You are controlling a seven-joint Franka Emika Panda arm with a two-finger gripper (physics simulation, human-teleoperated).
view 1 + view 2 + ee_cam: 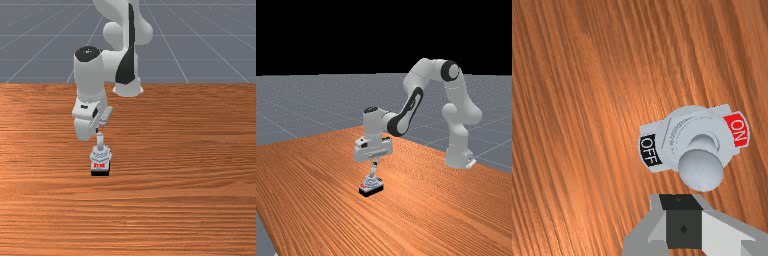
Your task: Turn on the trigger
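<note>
Black-tipped and grey, the two-finger gripper (681, 202), fingers pressed together, is being held just beside the round-knobbed grey lever (701, 170) of a toggle switch (371, 186) on the orange-brown wooden table (190, 150), seemingly nearer the black OFF label (649, 150) than the red ON label (737, 129)

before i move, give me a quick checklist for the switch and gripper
1. Switch standing on the table: ok.
2. Red ON label identified: ok, opposite the black OFF label.
3. Gripper shut for pushing: ok, it looks shut.
4. Gripper close to the lever's knob: ok.
5. Gripper touching the knob: cannot tell.
6. Lever over at ON: not ok, it appears to lean away from the red label.
</note>
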